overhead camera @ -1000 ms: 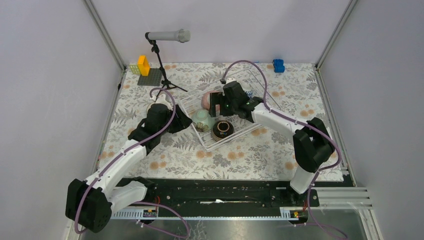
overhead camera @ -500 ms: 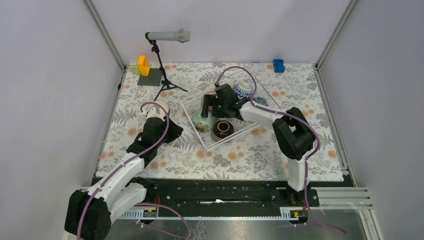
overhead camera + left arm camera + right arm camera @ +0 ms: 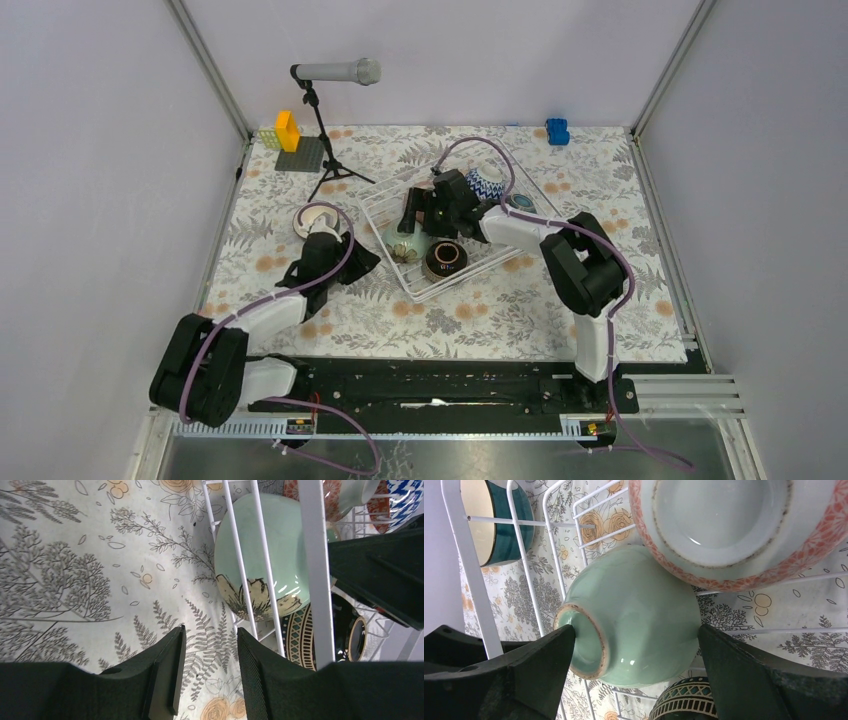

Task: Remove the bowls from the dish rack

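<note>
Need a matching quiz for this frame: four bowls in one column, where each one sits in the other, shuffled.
Bowls:
1. mint green bowl
2. teal bowl
3. zigzag bowl
4. dark gold-patterned bowl

Places:
A. far end of the dish rack
B. on the floral mat, outside the rack
C. near corner of the rack
D. between the open fingers of the right pincer

Pairs: 1-D, 2-B, 3-A, 4-C.

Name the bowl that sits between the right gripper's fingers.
The mint green bowl, in the dish rack: the open right gripper straddles it, foot ring toward one finger. The pink bowl lies past the fingertips.
</note>
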`<action>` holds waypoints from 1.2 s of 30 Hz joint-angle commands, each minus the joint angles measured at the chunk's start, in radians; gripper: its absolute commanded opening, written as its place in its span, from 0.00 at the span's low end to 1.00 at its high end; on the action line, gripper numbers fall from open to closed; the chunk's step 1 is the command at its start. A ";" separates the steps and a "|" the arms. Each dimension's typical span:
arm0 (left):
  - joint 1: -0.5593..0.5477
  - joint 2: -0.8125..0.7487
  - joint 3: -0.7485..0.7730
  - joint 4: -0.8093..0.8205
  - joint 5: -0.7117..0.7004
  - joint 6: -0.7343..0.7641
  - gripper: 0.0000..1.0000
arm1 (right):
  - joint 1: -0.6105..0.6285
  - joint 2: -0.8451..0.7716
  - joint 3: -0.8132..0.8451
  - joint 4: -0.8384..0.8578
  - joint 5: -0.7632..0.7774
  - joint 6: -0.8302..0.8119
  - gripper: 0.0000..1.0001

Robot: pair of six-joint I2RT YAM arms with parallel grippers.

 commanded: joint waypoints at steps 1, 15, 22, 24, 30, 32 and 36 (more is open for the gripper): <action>0.020 0.066 -0.015 0.195 0.075 -0.045 0.48 | -0.013 0.000 -0.030 0.028 -0.029 0.020 0.98; 0.034 0.274 0.015 0.340 0.150 -0.071 0.49 | -0.047 0.022 -0.036 0.078 -0.149 0.087 1.00; 0.036 0.357 0.023 0.414 0.190 -0.086 0.50 | -0.047 0.078 -0.026 0.072 -0.182 0.094 1.00; 0.036 0.380 0.028 0.435 0.206 -0.091 0.51 | -0.048 0.080 -0.034 0.090 -0.195 0.106 1.00; 0.036 0.445 0.037 0.497 0.251 -0.110 0.52 | -0.048 0.028 -0.060 0.122 -0.212 0.121 0.99; 0.036 0.468 0.040 0.518 0.275 -0.112 0.52 | -0.048 0.009 -0.066 0.133 -0.223 0.131 0.95; 0.036 0.479 0.034 0.541 0.302 -0.116 0.52 | -0.047 -0.041 -0.083 0.150 -0.229 0.151 0.88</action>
